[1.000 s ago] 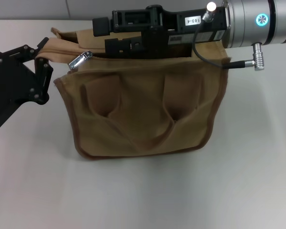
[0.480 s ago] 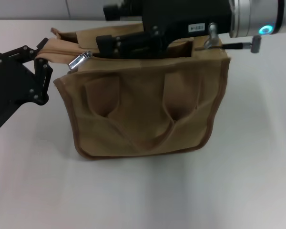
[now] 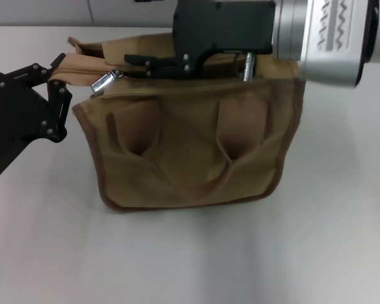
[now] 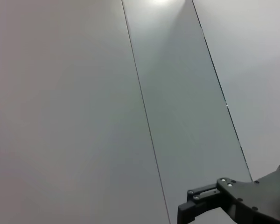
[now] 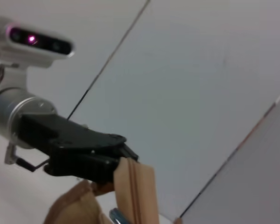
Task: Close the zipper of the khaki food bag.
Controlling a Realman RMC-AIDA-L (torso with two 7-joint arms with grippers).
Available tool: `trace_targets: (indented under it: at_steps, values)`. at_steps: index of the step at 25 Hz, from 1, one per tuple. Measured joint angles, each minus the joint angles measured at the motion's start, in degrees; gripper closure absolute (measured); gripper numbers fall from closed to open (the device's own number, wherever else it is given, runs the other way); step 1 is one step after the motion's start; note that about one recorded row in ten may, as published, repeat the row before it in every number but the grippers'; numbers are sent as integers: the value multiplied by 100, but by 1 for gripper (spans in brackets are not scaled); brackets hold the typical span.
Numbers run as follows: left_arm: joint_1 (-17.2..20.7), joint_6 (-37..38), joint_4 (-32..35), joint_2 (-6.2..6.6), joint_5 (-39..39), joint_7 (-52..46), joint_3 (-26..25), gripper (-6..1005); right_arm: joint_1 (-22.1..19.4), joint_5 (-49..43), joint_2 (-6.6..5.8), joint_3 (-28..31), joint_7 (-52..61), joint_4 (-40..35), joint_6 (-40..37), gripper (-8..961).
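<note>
The khaki food bag (image 3: pixel 190 145) stands upright mid-table, its looped handle facing me. The zipper (image 3: pixel 82 66) runs along the top flap, and its silver pull tab (image 3: pixel 106 81) lies near the bag's left end. My left gripper (image 3: pixel 56 71) is shut on the flap's left end. The right wrist view shows the same grip, with the left gripper (image 5: pixel 123 157) pinching the tan flap (image 5: pixel 136 191) above the pull tab (image 5: pixel 115 215). My right gripper (image 3: pixel 144 63) reaches over the bag's top opening, its tip a little to the right of the pull tab.
The white table (image 3: pixel 196 253) spreads out in front of the bag and to both sides. My right forearm (image 3: pixel 323 35) hangs above the bag's right corner. The left wrist view holds only grey wall panels (image 4: pixel 84 102) and the black gripper fingers.
My right wrist has rolled and dropped lower over the bag's top, so its tip now sits at the opening near the pull tab. The left gripper and the bag have stayed put.
</note>
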Motion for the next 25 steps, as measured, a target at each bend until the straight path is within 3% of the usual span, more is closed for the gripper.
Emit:
trace_targets:
  at_steps: [13, 25]
  values:
    - [-40, 12, -17, 0, 0, -54, -19, 977, -434, 67, 0, -485, -579, -638, -20, 145]
    - [-83, 258, -78, 0, -9, -119, 23, 977, -435, 8, -2, -1084, -862, -715, 478, 145]
